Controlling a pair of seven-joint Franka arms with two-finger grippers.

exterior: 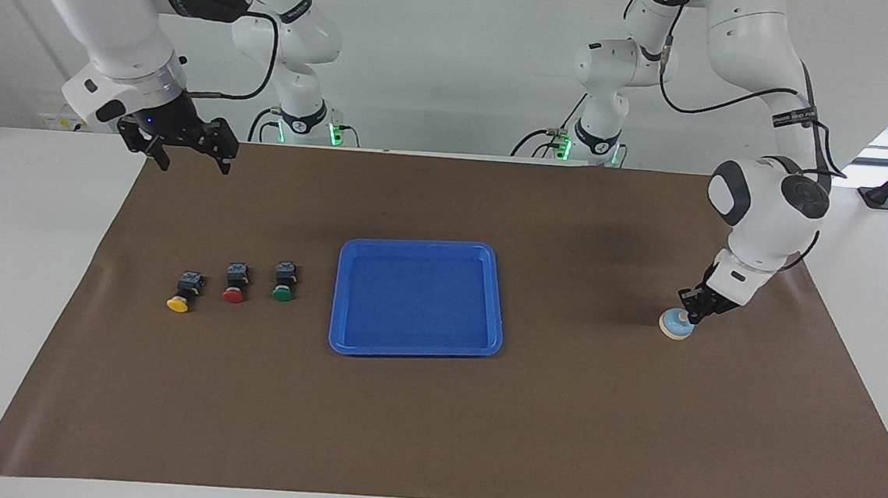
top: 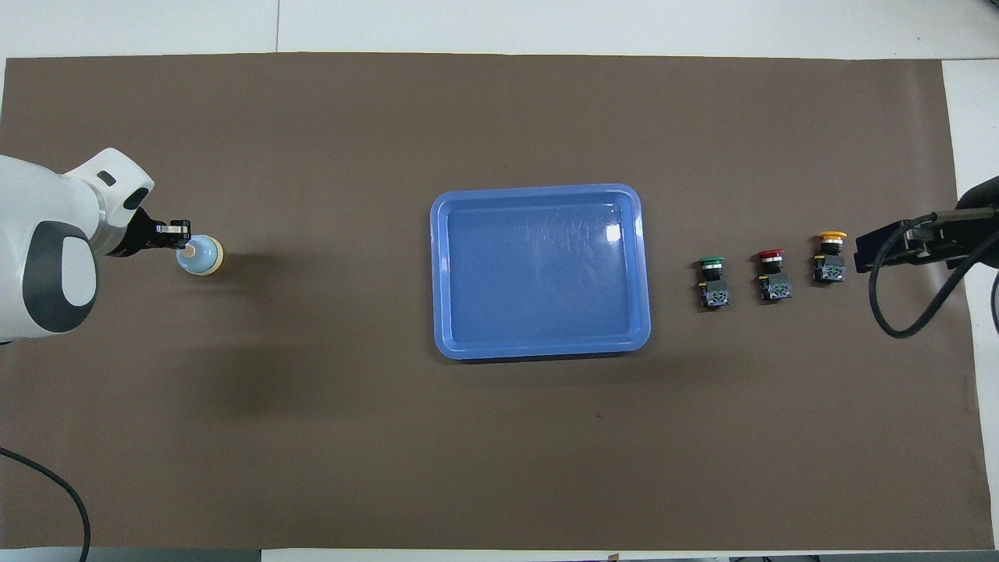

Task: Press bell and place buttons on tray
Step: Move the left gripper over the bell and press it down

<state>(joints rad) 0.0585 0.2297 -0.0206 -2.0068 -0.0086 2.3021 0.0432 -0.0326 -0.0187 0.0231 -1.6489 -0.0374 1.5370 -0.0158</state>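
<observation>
Bench: a white bench is carrying a wide brown mat that is covering most of its top, with a plain white wall rising at the robots' end.
Right arm: it is waiting, its gripper hanging in the air near the mat's edge at the right arm's end of the bench.
Right fingers: they are standing spread well apart and holding nothing.
Left arm: it is reaching down at its own end of the bench, its gripper sitting low over the bell.
Left fingers: they are touching or very nearly touching the bell's top at the knob; they are shut.
Bell: the light-blue bell is resting on the mat toward the left arm's end of the bench, well apart from the tray.
Tray: the blue tray is lying flat in the middle of the mat, with nothing in it.
Buttons: three are lying in a row on the mat, between the tray and the right arm's end of the bench, caps pointing away from the robots.
Green button: it is lying nearest the tray.
Red button: it is lying in the middle of the row.
Yellow button: it is lying at the row's end, slightly farther from the robots than the other two.
</observation>
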